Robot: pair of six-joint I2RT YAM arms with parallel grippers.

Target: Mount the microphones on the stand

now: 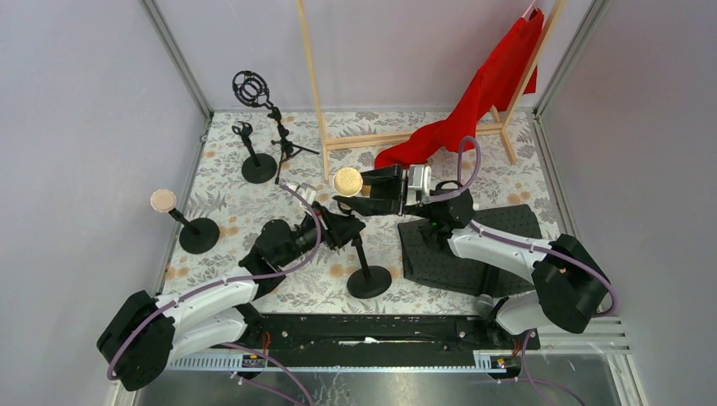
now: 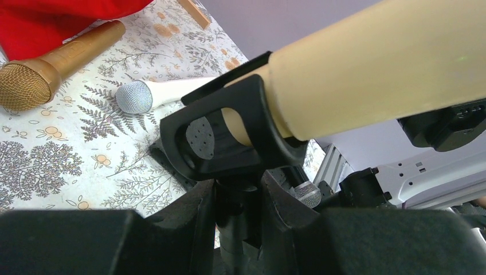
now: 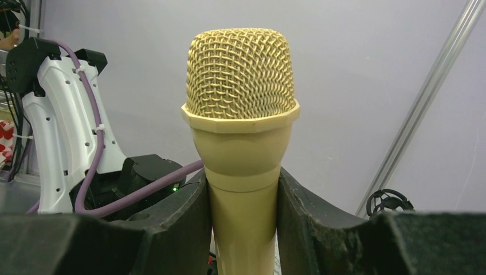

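Observation:
My right gripper (image 1: 372, 196) (image 3: 243, 217) is shut on the body of the pale yellow microphone (image 3: 240, 114), whose mesh head (image 1: 347, 181) points up. Its handle (image 2: 378, 63) lies in the black clip (image 2: 229, 143) at the top of the centre stand (image 1: 369, 281). My left gripper (image 1: 342, 227) (image 2: 238, 212) is shut on that stand's post just below the clip. Behind the clip, the gold microphone (image 2: 51, 69) and the white microphone (image 2: 155, 94) lie on the floral cloth. The pink microphone (image 1: 163, 200) sits on a stand (image 1: 199, 235) at the left.
An empty round-base stand (image 1: 259, 167) and a tripod with a shock mount (image 1: 251, 87) stand at the back left. A red cloth (image 1: 482, 93) hangs on a wooden rack (image 1: 406, 135). A black mat (image 1: 457, 245) lies under the right arm. A grey mesh microphone head (image 2: 308, 193) shows near it.

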